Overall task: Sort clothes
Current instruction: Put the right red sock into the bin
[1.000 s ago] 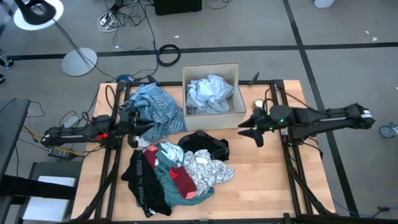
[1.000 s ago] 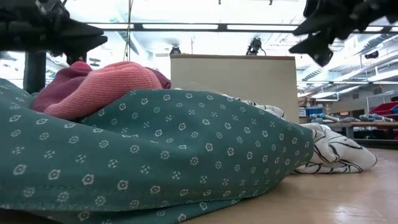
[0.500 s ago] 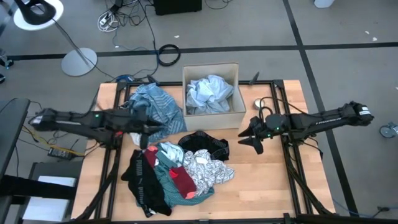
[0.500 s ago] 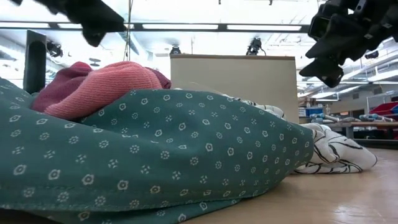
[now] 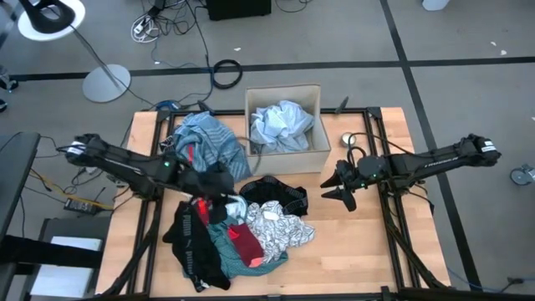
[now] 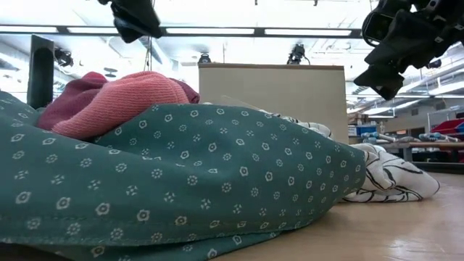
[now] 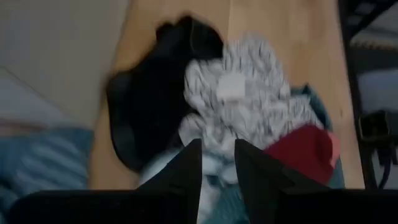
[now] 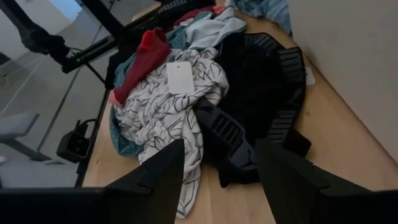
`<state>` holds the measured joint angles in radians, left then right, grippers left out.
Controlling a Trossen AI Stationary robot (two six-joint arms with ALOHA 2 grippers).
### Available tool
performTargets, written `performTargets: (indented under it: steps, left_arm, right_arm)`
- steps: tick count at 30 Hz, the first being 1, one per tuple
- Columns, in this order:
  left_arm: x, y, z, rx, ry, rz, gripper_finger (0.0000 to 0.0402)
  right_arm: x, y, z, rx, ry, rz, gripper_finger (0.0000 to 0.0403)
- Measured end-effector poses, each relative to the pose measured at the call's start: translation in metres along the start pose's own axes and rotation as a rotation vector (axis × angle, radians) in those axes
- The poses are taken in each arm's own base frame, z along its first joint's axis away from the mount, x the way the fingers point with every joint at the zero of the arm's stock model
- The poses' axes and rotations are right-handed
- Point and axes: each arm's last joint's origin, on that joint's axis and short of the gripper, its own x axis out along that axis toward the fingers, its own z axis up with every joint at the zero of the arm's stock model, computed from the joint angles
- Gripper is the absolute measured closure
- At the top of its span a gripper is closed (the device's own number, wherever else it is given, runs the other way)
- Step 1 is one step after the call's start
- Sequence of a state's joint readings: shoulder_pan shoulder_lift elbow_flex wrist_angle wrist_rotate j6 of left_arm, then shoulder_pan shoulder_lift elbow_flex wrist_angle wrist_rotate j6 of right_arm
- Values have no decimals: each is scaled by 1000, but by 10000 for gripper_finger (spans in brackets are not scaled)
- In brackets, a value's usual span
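The clothes lie in a pile on the near middle of the wooden table: a dotted teal shirt, a red piece, a black-and-white patterned piece and black pieces. A blue striped shirt lies left of the cardboard box, and a light blue shirt lies inside the box. My left gripper hangs open above the pile's far left part, slanting down, with nothing between its fingers. My right gripper stands open in the air to the right of the pile.
A small round tin sits right of the box. Dark frame rails run along both sides of the table. Bare wood shows at the near right. Cables and a lamp base lie on the floor beyond.
My left gripper has swung from beside the striped shirt toward the table's right and near side, out over the pile, tipping from about level to slanting down. My right gripper has sunk a little. The clothes have not moved.
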<state>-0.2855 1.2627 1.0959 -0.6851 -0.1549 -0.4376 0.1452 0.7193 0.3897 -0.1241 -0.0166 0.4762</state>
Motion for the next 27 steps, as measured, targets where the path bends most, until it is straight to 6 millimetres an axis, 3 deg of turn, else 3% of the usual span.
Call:
performTargets:
  steps: [7, 14, 22, 25, 27]
  left_arm:
    - [25, -31, 2, -110, 153, 25, 300]
    - [60, -43, -13, -255, 301, 42, 300]
    - [95, -48, -26, -285, 416, 82, 301]
    - [105, -45, -30, -316, 455, 100, 327]
    - [107, -45, -30, -313, 481, 79, 370]
  right_arm:
    - [0, 3, -2, -34, -11, -19, 206]
    - [0, 8, -1, -49, -22, 13, 206]
    - [0, 10, -2, -58, -19, 22, 206]
    - [0, 10, -2, -55, -20, 21, 206]
    - [0, 10, -2, -60, -19, 22, 206]
